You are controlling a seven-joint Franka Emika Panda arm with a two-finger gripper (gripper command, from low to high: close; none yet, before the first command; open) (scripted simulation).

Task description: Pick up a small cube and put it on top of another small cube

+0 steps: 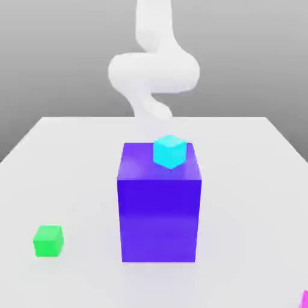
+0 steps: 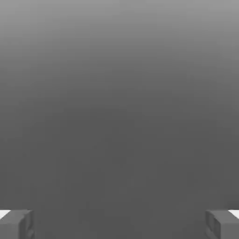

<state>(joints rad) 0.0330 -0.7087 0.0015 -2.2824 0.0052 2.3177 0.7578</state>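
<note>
Pale tabletop (image 1: 252,210) bears the magenta cube (image 1: 305,301), well apart from the wide-spread claw (image 2: 119,225).

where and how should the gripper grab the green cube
Probably best to come straight down from above, jaws across two opposite upright side faces of the green cube. It sits flat on the table, its top is uncovered, and its plain, flat sides should suit a parallel pinch. The blue block stands apart from it.

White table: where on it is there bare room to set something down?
Bare table shows right of the blue block in the exterior view, above the pink cube, and between block and green cube. Crowded: the block's top, under the cyan cube.
</note>
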